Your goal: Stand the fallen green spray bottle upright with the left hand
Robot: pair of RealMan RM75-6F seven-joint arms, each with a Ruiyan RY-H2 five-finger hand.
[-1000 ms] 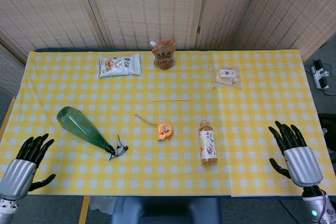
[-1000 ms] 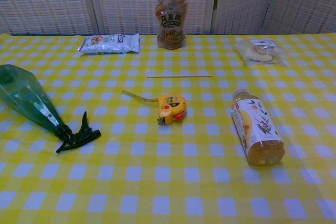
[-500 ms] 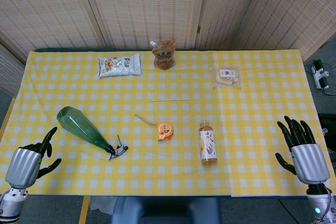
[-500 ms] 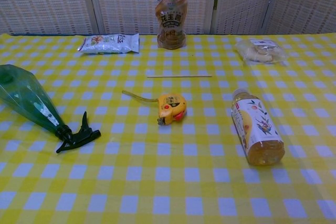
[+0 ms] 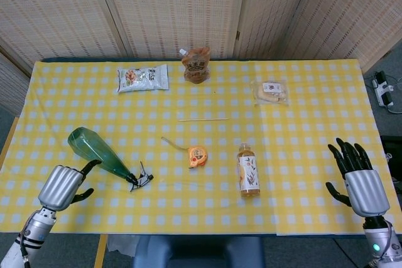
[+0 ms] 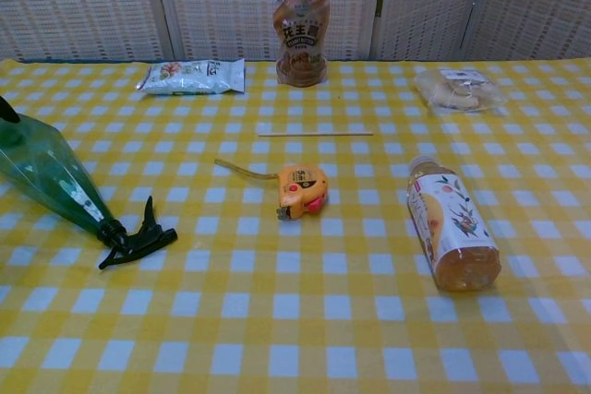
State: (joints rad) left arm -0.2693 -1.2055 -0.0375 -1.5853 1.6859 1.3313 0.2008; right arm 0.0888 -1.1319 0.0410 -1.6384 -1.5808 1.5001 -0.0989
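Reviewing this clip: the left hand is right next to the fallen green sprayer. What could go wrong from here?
1. The green spray bottle is a smooth cone lying on its side; the left hand is at its wide base, so a push there may roll or slide it rather than lift it.
2. Its black trigger head points right and toward the near table edge; a pivot could swing it toward the tape measure.
3. Near the table edge, a slip could drop it.

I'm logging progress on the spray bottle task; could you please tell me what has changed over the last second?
The left hand has moved in over the table toward the green spray bottle; its fingers now reach to the bottle's wide end, though contact is unclear. The right hand shifted only slightly and holds nothing. The bottle lies on its side as before, and the tape measure and drink bottle are unmoved.
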